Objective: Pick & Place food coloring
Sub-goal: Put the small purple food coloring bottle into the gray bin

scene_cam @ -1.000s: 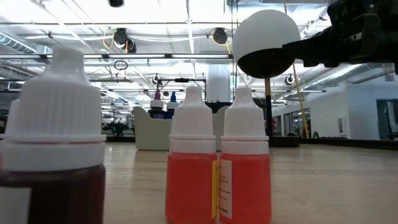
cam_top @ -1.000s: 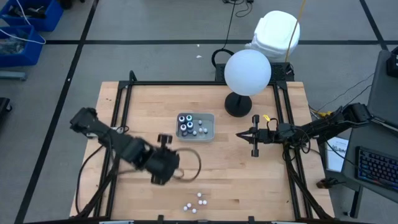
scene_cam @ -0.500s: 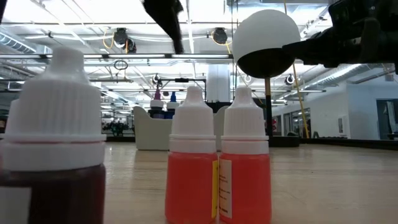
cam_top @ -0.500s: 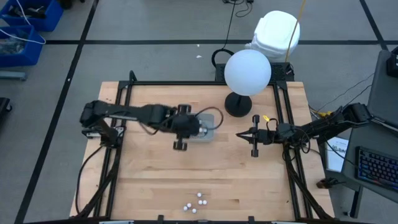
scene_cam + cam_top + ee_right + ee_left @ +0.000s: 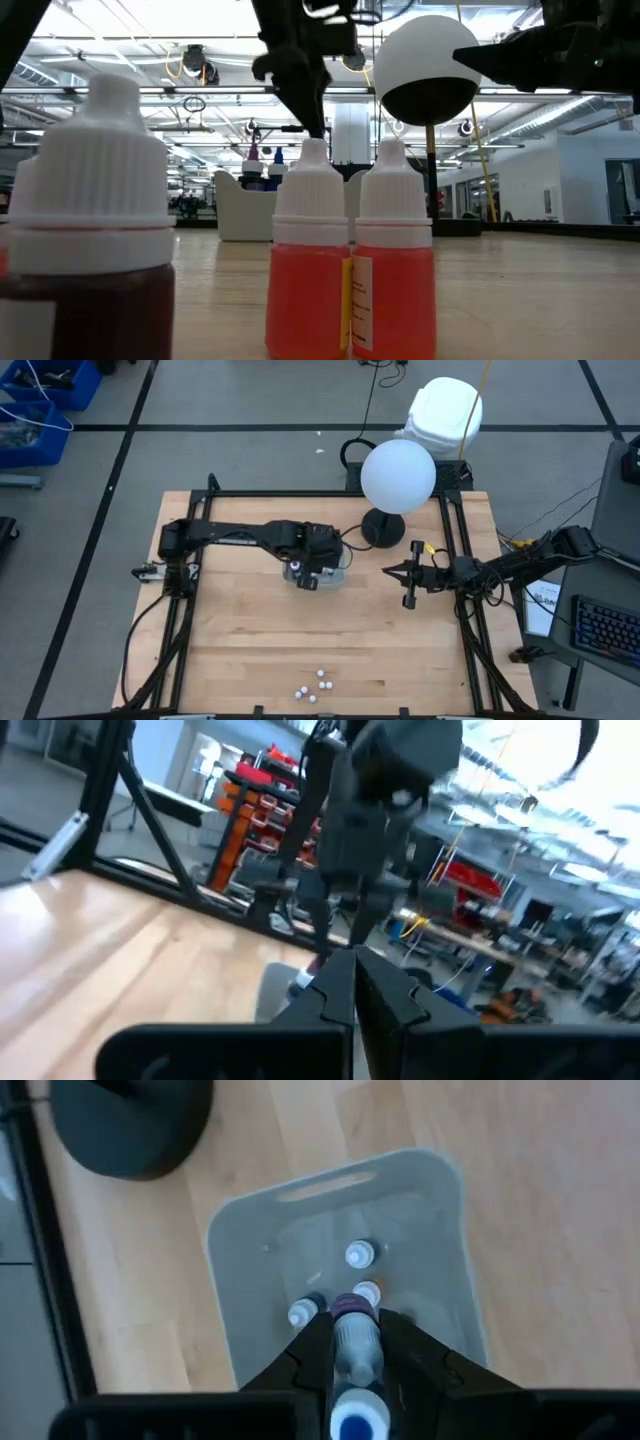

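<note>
On the bottles (image 5: 350, 280), nothing legible.

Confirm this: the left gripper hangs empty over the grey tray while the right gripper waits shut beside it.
Not empty. The left wrist view shows the left gripper shut on a small bottle over the grey tray. The right gripper does wait shut beside it.

Bare wooden desk (image 5: 240, 640) is lying open left and centre; the white globe on its black stand (image 5: 396, 480) is blocking the far side, and small white-capped bottles (image 5: 315, 685) are crowding the near edge.
</note>
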`<action>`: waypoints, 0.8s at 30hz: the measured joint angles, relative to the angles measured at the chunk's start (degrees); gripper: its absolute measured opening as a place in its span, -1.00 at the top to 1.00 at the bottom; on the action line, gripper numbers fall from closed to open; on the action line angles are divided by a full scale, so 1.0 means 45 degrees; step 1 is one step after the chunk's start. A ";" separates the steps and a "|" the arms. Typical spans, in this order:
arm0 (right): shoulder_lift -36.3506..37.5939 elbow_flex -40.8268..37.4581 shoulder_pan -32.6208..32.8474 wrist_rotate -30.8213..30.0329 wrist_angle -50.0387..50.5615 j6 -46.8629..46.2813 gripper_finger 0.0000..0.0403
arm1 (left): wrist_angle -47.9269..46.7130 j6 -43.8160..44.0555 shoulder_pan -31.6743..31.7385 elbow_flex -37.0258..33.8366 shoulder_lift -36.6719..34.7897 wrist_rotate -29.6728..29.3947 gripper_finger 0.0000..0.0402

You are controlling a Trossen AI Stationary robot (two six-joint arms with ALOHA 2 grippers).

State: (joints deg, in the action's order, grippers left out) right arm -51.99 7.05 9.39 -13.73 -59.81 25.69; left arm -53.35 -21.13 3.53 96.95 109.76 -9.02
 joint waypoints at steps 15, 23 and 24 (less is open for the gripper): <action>-0.0004 0.0000 0.0003 0.0001 0.0023 0.0501 1.00 | -0.0125 -0.0653 0.0793 0.0000 0.1787 -0.0217 0.64; -0.0004 0.0000 0.0000 0.0004 0.0130 0.0598 1.00 | -0.0107 -0.0654 0.0961 0.0000 0.1787 0.0094 0.66; -0.0004 0.0000 0.0003 0.0001 0.0125 0.0598 1.00 | -0.0105 -0.0654 0.0961 0.0000 0.1787 0.0094 0.66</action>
State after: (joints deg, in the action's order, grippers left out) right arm -52.01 7.05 9.40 -13.73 -59.24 28.38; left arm -53.82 -24.08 7.86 96.95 117.80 -8.60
